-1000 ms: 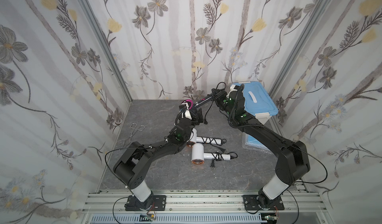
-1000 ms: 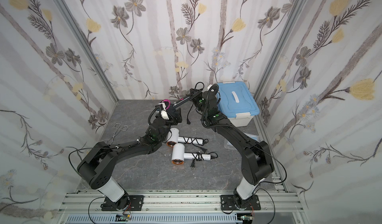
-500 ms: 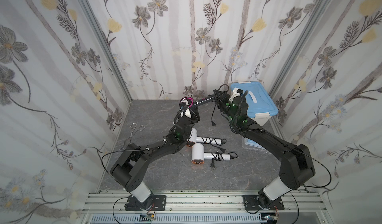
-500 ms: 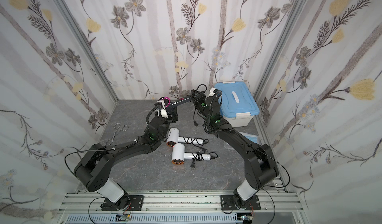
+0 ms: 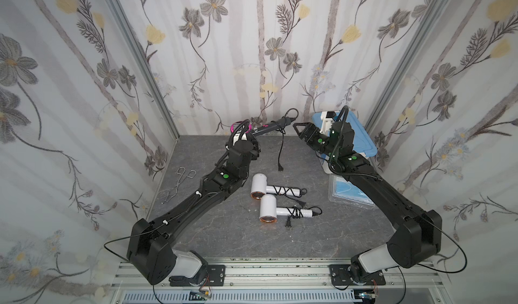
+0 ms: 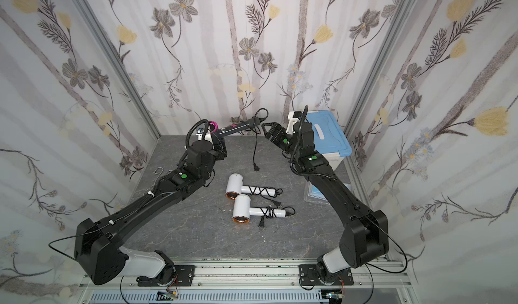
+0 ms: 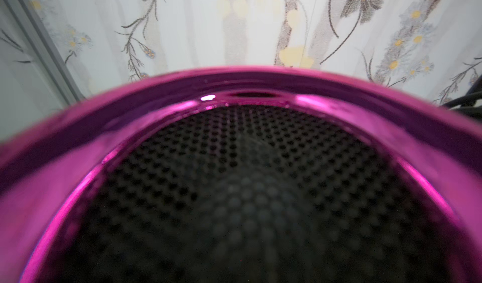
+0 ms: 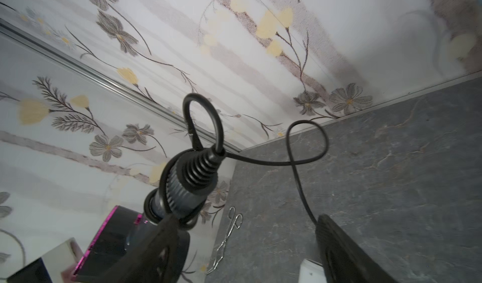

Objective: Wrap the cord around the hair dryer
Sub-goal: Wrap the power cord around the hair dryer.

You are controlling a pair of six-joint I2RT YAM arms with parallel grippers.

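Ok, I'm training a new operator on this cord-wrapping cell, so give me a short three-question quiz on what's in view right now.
1. True or false: the cord of the black hair dryer is fully wound onto it.
2. How many white hair dryers lie on the table? A one, B two, C three.
3. Fill in: the ___ gripper holds the black hair dryer aloft.

Key:
1. False: a long tail of cord hangs loose.
2. B.
3. Left: the left gripper holds its head, and the right gripper has open jaws by the handle end.
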